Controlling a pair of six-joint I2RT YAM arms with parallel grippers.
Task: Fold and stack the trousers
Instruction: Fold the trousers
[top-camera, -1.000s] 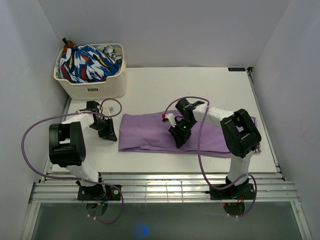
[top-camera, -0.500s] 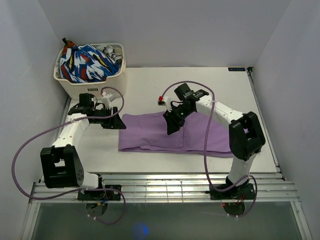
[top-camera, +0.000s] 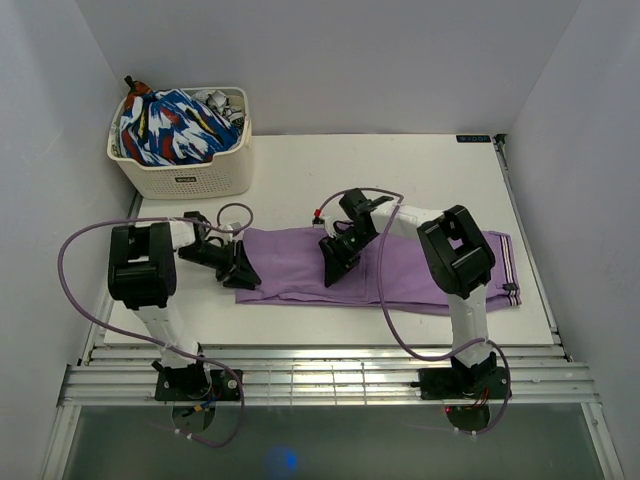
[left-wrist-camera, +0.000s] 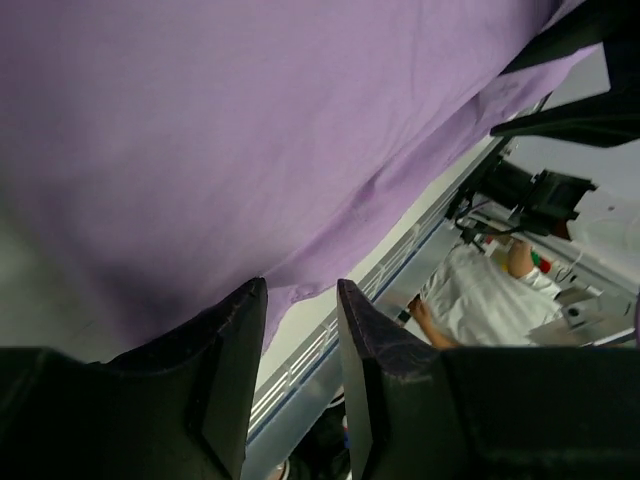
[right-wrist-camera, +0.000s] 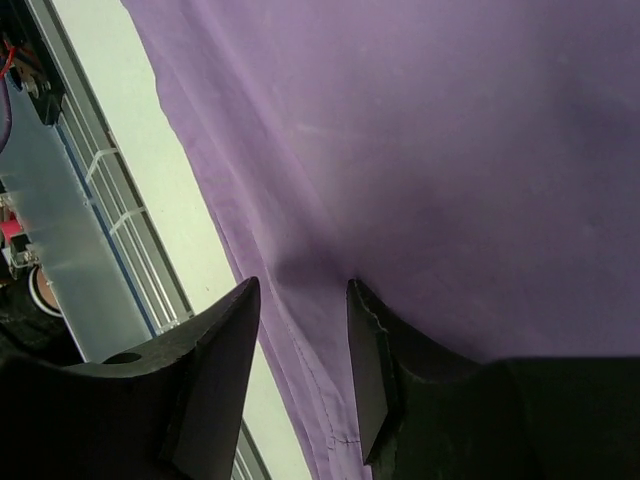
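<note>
The lilac trousers (top-camera: 420, 280) lie flat across the middle of the table, with the white-striped waistband (top-camera: 508, 268) at the right end. My left gripper (top-camera: 243, 272) sits low at their left edge. In the left wrist view it (left-wrist-camera: 300, 292) is open, with the fabric (left-wrist-camera: 250, 120) just past its tips and nothing gripped. My right gripper (top-camera: 333, 262) rests on the trousers' middle. Its jaws (right-wrist-camera: 300, 292) stand apart over the near hem of the cloth (right-wrist-camera: 450, 130), one finger (right-wrist-camera: 375, 350) pressing into it.
A cream basket (top-camera: 185, 182) stands at the back left corner, holding a blue, white and red patterned garment (top-camera: 172, 128). A slatted metal rail (top-camera: 320, 378) runs along the near table edge. Pale walls close in on three sides.
The left gripper turned and edged right to the trousers' left edge. The right gripper shifted left over the cloth, and its arm now leaves the waistband uncovered. Both jaws have widened.
</note>
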